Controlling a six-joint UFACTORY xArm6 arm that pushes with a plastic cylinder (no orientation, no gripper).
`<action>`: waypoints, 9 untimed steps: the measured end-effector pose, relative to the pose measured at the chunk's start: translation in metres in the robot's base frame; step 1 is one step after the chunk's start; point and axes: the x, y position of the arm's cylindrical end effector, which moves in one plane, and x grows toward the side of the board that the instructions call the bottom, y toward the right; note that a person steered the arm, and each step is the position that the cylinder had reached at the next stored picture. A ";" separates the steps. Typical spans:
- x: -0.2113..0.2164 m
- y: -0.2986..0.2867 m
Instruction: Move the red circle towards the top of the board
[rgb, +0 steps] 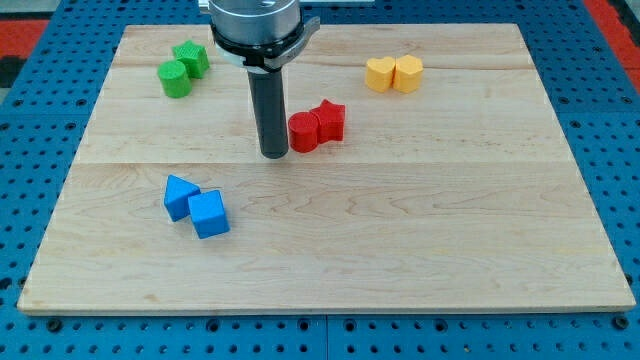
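Note:
The red circle (303, 132) lies near the middle of the wooden board (420, 230), touching a red star (329, 120) on its right. My tip (275, 154) stands just left of the red circle and slightly below it, very close to it or touching. The rod rises from the tip to the arm's mount at the view's top.
A green circle (174, 78) and a green star-like block (190, 58) sit at the top left. A yellow heart (379, 74) and a yellow hexagon (407, 73) sit at the top right. Two blue blocks (181, 196) (209, 213) lie at the lower left.

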 end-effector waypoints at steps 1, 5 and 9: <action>0.000 0.000; 0.035 0.032; -0.053 0.019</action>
